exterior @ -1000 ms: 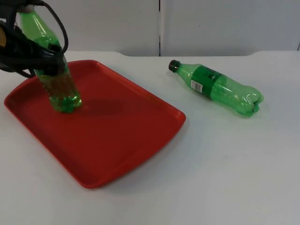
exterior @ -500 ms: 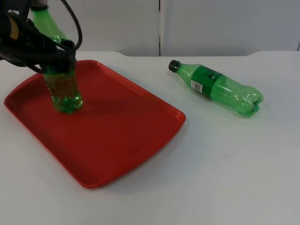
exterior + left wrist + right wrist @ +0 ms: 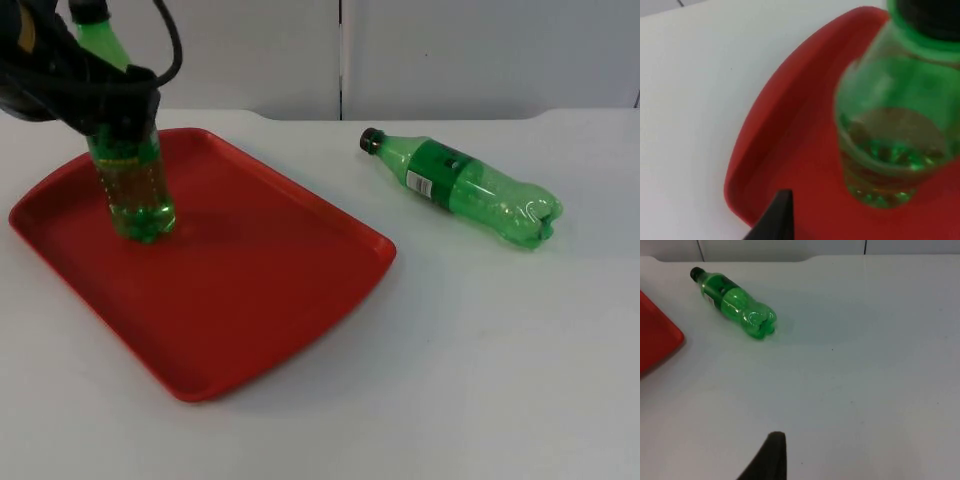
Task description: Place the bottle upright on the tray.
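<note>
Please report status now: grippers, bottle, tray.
Left gripper open around bottle, base on red tray, nearly upright. Right arm waits. Second bottle lying on table.

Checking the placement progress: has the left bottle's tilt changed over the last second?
Yes. The bottle at the left gripper swung nearer upright; its base stayed on the tray.

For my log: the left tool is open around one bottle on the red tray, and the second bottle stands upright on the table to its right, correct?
Not quite. The left tool is open around one bottle on the tray, but the second bottle lies on its side on the table, as the top view shows.
</note>
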Controlling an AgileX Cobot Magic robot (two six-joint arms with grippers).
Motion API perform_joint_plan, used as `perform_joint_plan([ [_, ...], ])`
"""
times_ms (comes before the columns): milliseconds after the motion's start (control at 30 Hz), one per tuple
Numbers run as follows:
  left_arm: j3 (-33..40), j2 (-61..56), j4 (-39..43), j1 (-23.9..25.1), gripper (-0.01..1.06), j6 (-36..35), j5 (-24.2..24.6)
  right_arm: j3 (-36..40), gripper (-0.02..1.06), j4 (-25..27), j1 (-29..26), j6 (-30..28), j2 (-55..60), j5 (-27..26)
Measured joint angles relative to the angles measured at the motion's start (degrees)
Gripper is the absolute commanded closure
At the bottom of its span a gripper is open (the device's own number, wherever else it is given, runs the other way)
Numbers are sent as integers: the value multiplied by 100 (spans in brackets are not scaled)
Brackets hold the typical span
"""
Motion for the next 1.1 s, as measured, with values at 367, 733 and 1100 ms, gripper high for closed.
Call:
perform_joint_plan([
  [367,0,-899,-2017,-277,0,1717,361,0,0,0,0,0,0,0],
  [733,0,-1806,-2997,-277,0,2676,753,0,0,0,0,0,0,0],
  [1100,1101,-2838,-3234,-277,0,2753,528,0,0,0,0,0,0,0],
])
